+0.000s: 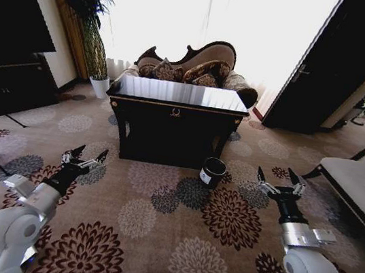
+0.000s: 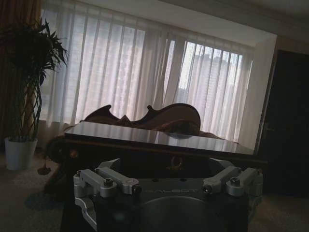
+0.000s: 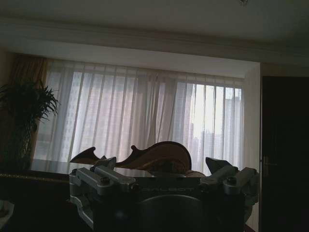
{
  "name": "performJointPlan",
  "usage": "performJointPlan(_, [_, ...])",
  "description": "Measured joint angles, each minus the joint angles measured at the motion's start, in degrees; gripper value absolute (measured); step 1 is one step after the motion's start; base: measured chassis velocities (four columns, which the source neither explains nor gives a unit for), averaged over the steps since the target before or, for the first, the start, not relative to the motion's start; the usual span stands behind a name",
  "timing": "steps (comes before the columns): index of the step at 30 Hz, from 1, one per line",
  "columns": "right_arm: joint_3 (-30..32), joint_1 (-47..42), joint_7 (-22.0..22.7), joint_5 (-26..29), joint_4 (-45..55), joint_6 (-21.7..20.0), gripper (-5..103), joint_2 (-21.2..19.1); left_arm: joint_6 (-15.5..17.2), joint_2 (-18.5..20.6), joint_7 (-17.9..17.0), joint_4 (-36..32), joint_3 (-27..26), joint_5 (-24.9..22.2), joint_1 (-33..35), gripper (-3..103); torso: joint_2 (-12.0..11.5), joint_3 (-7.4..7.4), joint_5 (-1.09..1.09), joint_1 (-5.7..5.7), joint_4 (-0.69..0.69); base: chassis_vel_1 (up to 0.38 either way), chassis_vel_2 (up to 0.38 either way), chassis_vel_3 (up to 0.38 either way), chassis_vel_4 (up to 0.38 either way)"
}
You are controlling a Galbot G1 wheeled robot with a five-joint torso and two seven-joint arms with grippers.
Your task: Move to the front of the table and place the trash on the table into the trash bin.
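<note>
Facing the table (image 1: 176, 111) from a stretch of patterned carpet (image 1: 154, 235), the robot holds both arms out low in front of it, one on each side. In the head view the left gripper (image 1: 84, 157) hangs over the carpet with its two fingers spread wide and nothing between them. The right gripper (image 1: 278, 179) is likewise spread wide and carries nothing.

The table lies ahead of both grippers and between their lines of reach, well apart from either one. Its glossy top throws back the window light so strongly that any trash on it cannot be made out from the head view. A small gold ornament (image 1: 175, 113) sits in the middle of the front apron. In the left wrist view the table top (image 2: 159, 137) stretches across beyond the gripper body, and no litter can be told on its surface there either.

The trash bin (image 1: 213, 172) stands on the carpet near the table's front right leg. It is ahead of and inward from the right gripper, nearer to that gripper than to the left one, and touches neither. Its white label faces the robot.

Behind the table stands a carved sofa (image 1: 196, 66) before bright curtains (image 1: 207, 16). A potted plant (image 1: 93, 20) rises beyond the left gripper, off to the table's left end.
</note>
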Motion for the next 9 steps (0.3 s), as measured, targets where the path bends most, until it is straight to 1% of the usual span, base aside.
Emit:
performJointPlan(2, [-0.13, 0.30, 0.09, 0.21, -0.11, -0.09, 100, -0.03, -0.01, 0.01, -0.17, -0.04, -0.64, 0.04, 0.11, 100, -0.01, 0.01, 0.00, 0.01, 0.00, 0.000, 0.000, 0.000, 0.000])
performJointPlan(4, [-0.21, 0.66, 0.34, 0.23, -0.44, -0.24, 100, -0.04, 0.07, 0.10, -1.17, 0.01, -1.47, 0.26, 0.11, 100, -0.01, 0.01, 0.01, 0.04, 0.00, 0.000, 0.000, 0.000, 0.000])
performJointPlan(5, [-0.18, 0.95, 0.87, 0.09, -0.79, -0.45, 100, 0.02, 0.82, 0.20, -3.28, 0.25, -2.34, 0.67, 0.02, 100, -0.01, 0.02, 0.01, 0.04, 0.00, 0.000, 0.000, 0.000, 0.000])
performJointPlan(6, [0.00, 1.10, 1.46, 0.01, -1.05, -0.78, 100, 0.11, 1.44, 0.19, -4.67, 0.49, -3.00, 1.04, -0.10, 100, -0.02, 0.02, 0.02, 0.04, 0.00, 0.000, 0.000, 0.000, 0.000])
performJointPlan(7, [0.00, 1.10, 1.46, 0.01, -1.05, -0.78, 100, 0.11, 1.44, 0.19, -4.67, 0.49, -3.00, 1.04, -0.10, 100, -0.02, 0.02, 0.02, 0.04, 0.00, 0.000, 0.000, 0.000, 0.000])
performJointPlan(8, [0.33, 1.24, 2.15, -0.01, -1.32, -1.12, 100, 0.20, 2.10, 0.07, -6.08, 0.91, -3.88, 1.49, -0.30, 100, -0.01, 0.01, 0.02, 0.04, 0.00, 0.000, 0.000, 0.000, 0.000])
performJointPlan(9, [0.58, 1.35, 2.55, -0.02, -1.51, -1.28, 100, 0.26, 2.50, -0.04, -6.79, 1.14, -4.34, 1.66, -0.40, 100, -0.01, 0.01, 0.02, 0.04, 0.00, 0.000, 0.000, 0.000, 0.000])
